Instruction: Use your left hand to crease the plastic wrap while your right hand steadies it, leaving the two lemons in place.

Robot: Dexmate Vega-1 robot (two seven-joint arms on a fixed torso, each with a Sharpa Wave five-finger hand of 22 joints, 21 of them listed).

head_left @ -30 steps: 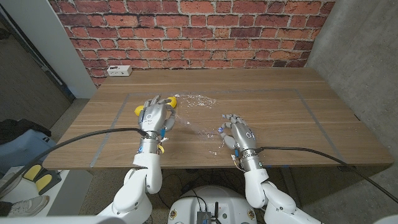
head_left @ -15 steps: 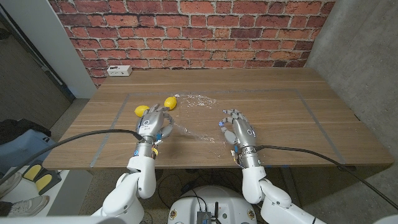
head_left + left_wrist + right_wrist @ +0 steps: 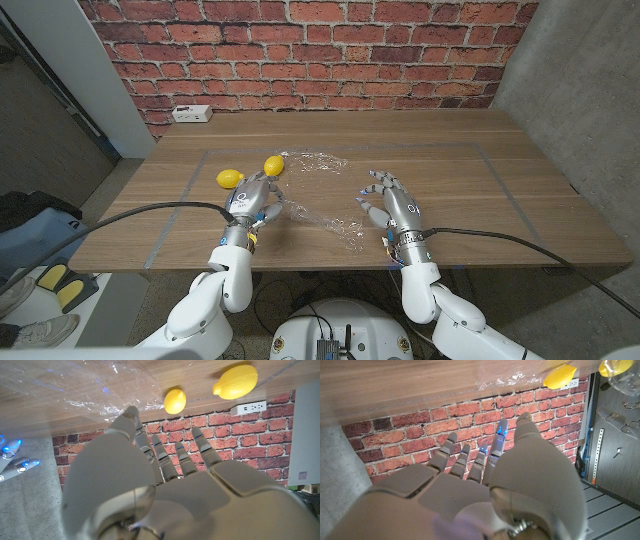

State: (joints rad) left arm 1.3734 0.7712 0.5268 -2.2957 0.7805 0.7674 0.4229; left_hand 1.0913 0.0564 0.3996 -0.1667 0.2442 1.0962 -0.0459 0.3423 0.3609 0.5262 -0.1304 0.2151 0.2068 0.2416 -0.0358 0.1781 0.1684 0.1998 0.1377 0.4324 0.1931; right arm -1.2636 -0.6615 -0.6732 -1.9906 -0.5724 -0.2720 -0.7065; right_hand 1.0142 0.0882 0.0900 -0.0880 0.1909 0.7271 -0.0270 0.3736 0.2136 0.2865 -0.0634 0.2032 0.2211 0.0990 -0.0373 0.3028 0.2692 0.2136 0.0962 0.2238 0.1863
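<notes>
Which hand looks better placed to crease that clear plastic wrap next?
Probably the left hand: it sits at the crinkled clear plastic wrap, beside the two yellow lemons. The right hand hovers, fingers spread.

- The plastic wrap (image 3: 318,195) lies on the table (image 3: 450,170), between the two hands.
- The left hand (image 3: 252,203) is at the wrap's left edge; the right hand (image 3: 392,208) is just right of it.
- Two lemons (image 3: 229,178) (image 3: 273,165) lie behind the left hand, side by side.
- A power strip (image 3: 190,113) sits at the table's far left corner.
</notes>
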